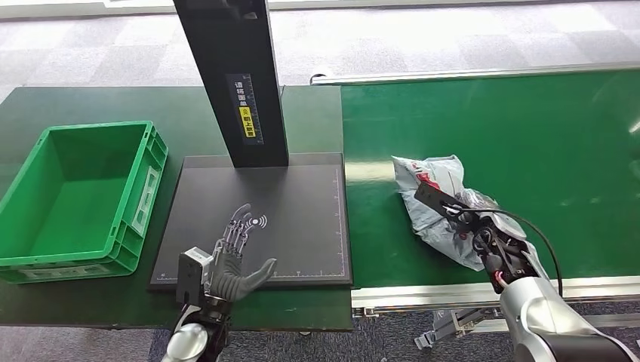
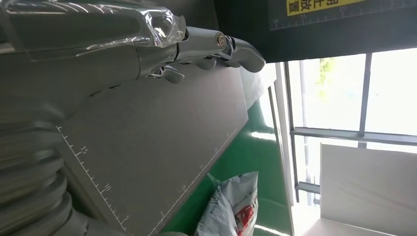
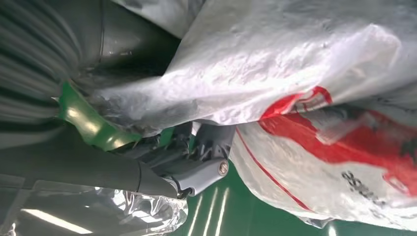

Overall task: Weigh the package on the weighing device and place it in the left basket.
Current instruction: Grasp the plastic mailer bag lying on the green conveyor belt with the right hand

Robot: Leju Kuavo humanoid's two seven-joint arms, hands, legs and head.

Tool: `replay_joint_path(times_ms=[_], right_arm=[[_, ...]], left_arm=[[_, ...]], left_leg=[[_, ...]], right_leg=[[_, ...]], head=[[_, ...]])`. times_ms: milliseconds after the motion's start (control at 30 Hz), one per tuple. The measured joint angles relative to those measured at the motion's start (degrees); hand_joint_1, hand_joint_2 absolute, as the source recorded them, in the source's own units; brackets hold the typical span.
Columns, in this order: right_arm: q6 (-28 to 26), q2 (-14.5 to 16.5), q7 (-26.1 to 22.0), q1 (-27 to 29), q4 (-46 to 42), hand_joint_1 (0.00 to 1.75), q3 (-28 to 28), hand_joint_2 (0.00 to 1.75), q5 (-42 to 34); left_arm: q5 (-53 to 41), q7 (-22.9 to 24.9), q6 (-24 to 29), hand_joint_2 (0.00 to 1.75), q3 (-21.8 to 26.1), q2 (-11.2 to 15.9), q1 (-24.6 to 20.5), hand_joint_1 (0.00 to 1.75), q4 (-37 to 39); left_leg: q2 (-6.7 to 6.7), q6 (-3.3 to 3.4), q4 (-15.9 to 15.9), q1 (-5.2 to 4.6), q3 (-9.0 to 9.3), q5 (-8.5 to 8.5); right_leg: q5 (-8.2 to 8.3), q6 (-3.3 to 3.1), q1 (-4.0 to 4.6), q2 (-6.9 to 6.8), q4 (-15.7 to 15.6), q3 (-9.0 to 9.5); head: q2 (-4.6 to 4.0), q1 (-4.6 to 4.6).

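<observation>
Package (image 1: 436, 197): on green belt (image 1: 543, 151), gripped by right hand (image 1: 483, 237). Left hand (image 1: 235, 260): fingers spread, empty, over black scale plate (image 1: 302, 226).

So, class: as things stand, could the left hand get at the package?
Probably not without a long reach. The left hand hovers open over the black scale plate, while the package lies on the green belt beyond the plate's right edge, with the right hand already on it.

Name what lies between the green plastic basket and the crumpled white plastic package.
The flat black weighing platform, with the left robot hand hovering over it, seen in the head view.
</observation>
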Motion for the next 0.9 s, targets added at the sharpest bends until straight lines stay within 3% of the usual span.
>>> replay_joint_path(times_ms=[167, 900], right_arm=[[-1.8, 0.5, -4.1, 0.1, -1.5, 1.75, -1.0, 1.75, -1.8], [-2.0, 1.4, -4.7, 0.2, -2.3, 1.75, -1.7, 1.75, -2.1]], left_arm=[[0.0, 0.0, 0.0, 1.75, 0.2, 0.3, 0.3, 0.00, -0.9], [0.0, 0.0, 0.0, 1.75, 0.9, 0.4, 0.9, 0.00, -1.6]], left_leg=[[-0.01, 0.00, 0.0, 0.00, -0.02, 0.00], [-0.01, 0.00, 0.0, 0.00, -0.04, 0.00]], right_leg=[[0.00, 0.00, 0.00, 0.00, 0.0, -0.02], [0.00, 0.00, 0.00, -0.01, 0.0, -0.03]], head=[[0.00, -0.01], [0.01, 0.00]])
